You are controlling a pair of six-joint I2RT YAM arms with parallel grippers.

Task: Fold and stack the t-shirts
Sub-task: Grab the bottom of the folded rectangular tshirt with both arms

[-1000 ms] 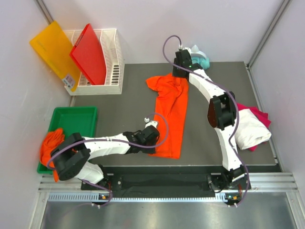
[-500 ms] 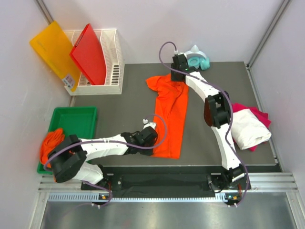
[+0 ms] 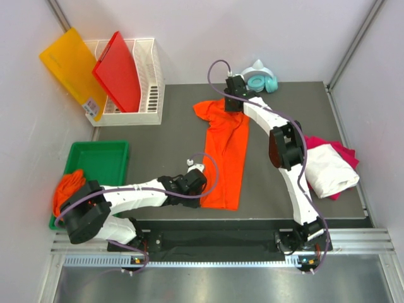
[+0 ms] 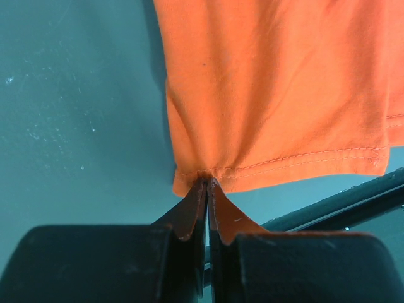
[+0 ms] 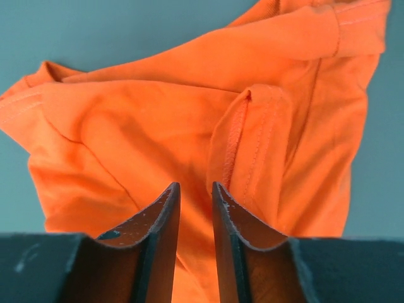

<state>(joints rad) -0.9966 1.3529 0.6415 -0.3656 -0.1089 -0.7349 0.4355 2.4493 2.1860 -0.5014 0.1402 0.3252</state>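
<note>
An orange t-shirt [image 3: 226, 151] lies lengthwise on the dark table, folded narrow, with one sleeve spread at the far left. My left gripper [image 3: 197, 184] is shut on the near left corner of its hem [image 4: 207, 178], low over the table. My right gripper [image 3: 230, 106] hovers over the shirt's far end. Its jaws stand a narrow gap apart above the creased cloth and a folded sleeve [image 5: 252, 145], with nothing between them [image 5: 194, 189]. A folded white t-shirt [image 3: 329, 169] lies on a magenta-pink one [image 3: 346, 151] at the right. More orange shirts [image 3: 67, 189] hang over the left edge of the bin.
A green bin [image 3: 101, 161] stands at the left. A white wire rack [image 3: 151, 82] at the back left holds a red board [image 3: 118, 71], with a yellow-orange board [image 3: 71, 66] leaning beside it. A teal and white object [image 3: 262, 79] sits at the back edge. The table's front rail [image 4: 341, 202] runs close to the hem.
My right gripper has come down over the shirt's far end. My left gripper has shifted slightly left and nearer, still holding the hem corner.
</note>
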